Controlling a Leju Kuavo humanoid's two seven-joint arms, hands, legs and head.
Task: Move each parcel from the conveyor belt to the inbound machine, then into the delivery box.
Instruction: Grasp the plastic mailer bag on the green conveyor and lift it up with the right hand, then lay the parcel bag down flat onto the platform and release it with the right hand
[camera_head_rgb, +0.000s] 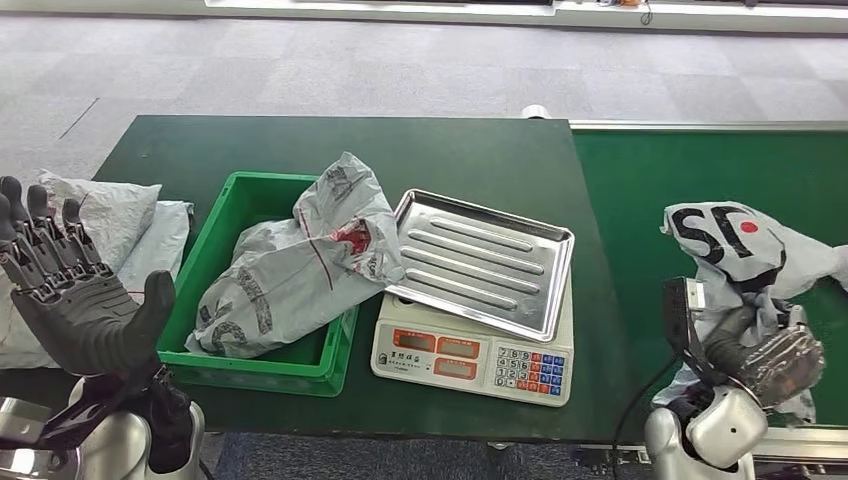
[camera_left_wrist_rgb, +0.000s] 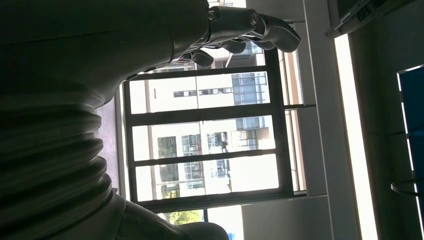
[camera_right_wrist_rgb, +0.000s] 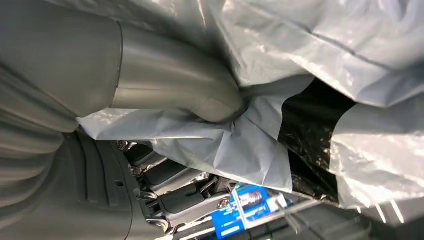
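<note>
A dark green tabletop (camera_head_rgb: 470, 160) stands on grey carpeted floor (camera_head_rgb: 300, 70), butting the brighter green conveyor belt (camera_head_rgb: 700, 180) along its right edge. The right hand (camera_head_rgb: 770, 365) grasps a crumpled grey plastic parcel (camera_head_rgb: 740, 245) on the belt's near edge, while the left hand (camera_head_rgb: 75, 310) hovers released, fingers spread, off the tabletop's left corner. Another grey parcel (camera_head_rgb: 300, 260) fills the green plastic box (camera_head_rgb: 215, 240) beside the steel-trayed scale (camera_head_rgb: 480, 300), bare tabletop behind them

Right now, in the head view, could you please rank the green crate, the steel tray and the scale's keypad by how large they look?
1. Green crate, partly covered by a parcel
2. Steel tray, looking clearly smaller than the crate
3. Keypad, clearly smallest

Grey carpet floor (camera_head_rgb: 250, 70); window (camera_left_wrist_rgb: 210, 145)
</note>
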